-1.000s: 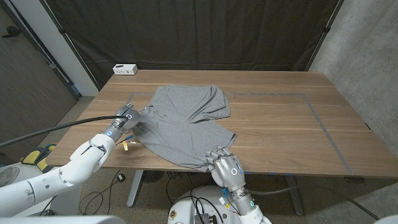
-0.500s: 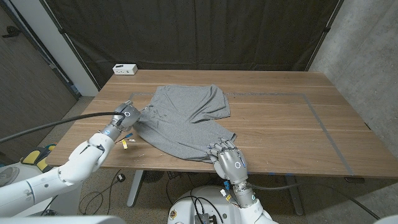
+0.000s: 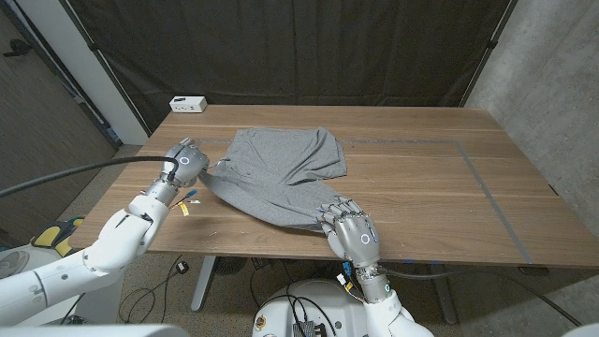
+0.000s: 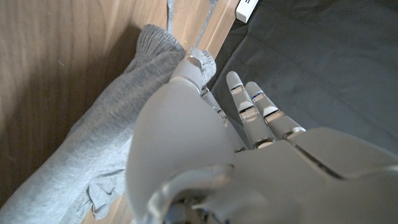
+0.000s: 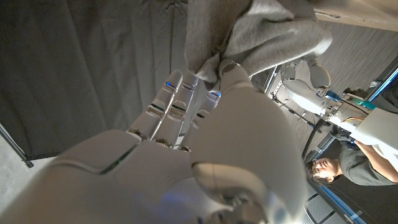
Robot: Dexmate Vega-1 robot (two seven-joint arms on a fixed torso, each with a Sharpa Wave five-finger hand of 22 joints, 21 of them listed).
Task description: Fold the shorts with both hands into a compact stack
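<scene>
Grey shorts point(image 3: 281, 173) lie rumpled across the middle of the wooden table point(image 3: 421, 187), with the far part spread flat. My left hand point(image 3: 182, 161) pinches their left edge, which is raised off the wood. At the near side my right hand point(image 3: 351, 232) holds the near corner bunched in its fingers. The left wrist view shows my left hand point(image 4: 186, 143) with its thumb pressed onto the ribbed grey cloth point(image 4: 93, 155). In the right wrist view a gathered fold of the cloth point(image 5: 261, 31) is caught between the thumb and fingers of my right hand point(image 5: 205, 143).
A small white box point(image 3: 188, 104) stands at the far left corner. Small yellow and blue tags point(image 3: 185, 206) lie by my left forearm. Grey tape lines point(image 3: 477, 178) mark a rectangle on the wood. A dark curtain hangs behind. A person point(image 5: 326, 168) appears in the right wrist view.
Both hands have moved away from the near edge, drawing the shorts' near hem back over the table. The left hand went up and left; the right hand rose.
</scene>
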